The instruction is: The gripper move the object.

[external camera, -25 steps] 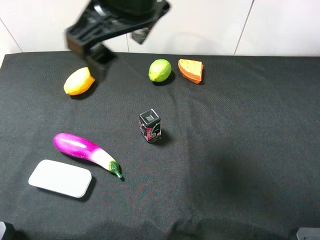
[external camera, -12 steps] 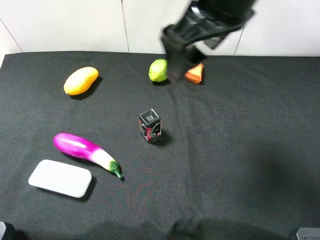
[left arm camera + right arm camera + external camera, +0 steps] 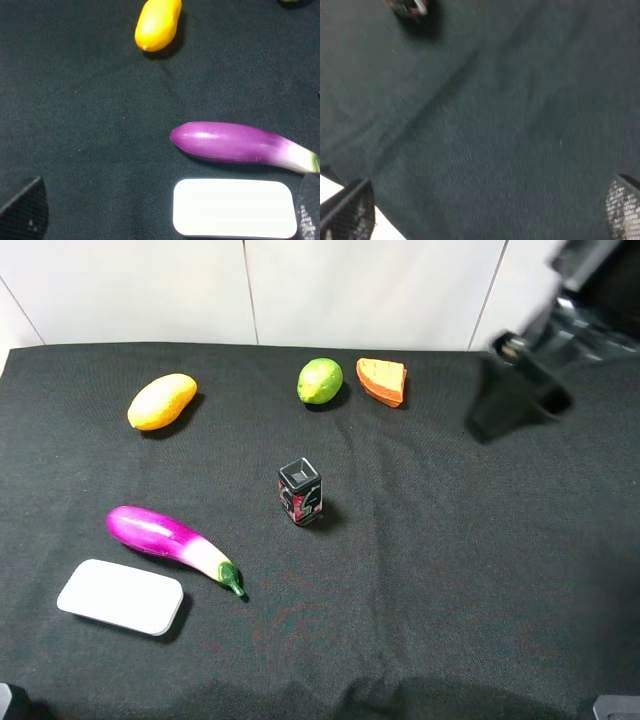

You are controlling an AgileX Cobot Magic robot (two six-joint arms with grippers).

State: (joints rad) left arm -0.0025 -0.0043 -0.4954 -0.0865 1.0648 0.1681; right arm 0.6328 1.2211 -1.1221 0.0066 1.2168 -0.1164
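Currently the right gripper (image 3: 515,400) hangs blurred above the black cloth (image 3: 450,570) at the far right of the overhead view, well apart from every item on the table. Its fingers (image 3: 347,212) sit at opposite edges of the right wrist view with only bare cloth between them: spread wide, holding nothing. The eggplant (image 3: 170,543) lies on the cloth at the near left, purple body pointing toward the left edge, its white-to-green stem end toward the middle of the table. Nothing touches it from above. Just beside it, on the near side, lies a flat white rounded pad (image 3: 121,596); in the left wrist view a thin strip of cloth shows between eggplant (image 3: 235,142) and pad (image 3: 232,207), so they are close but apart. The left gripper (image 3: 165,220) shows only as two dark finger tips (image 3: 25,210) in opposite lower corners of its wrist view, set wide with nothing between them but the cloth and the pad. A yellow-orange mango (image 3: 160,401) lies far left, well apart from the eggplant. A green lime (image 3: 319,380) and an orange wedge (image 3: 383,380) lie near each other at the far edge. A small black box (image 3: 299,491) stands upright near the centre of the cloth.
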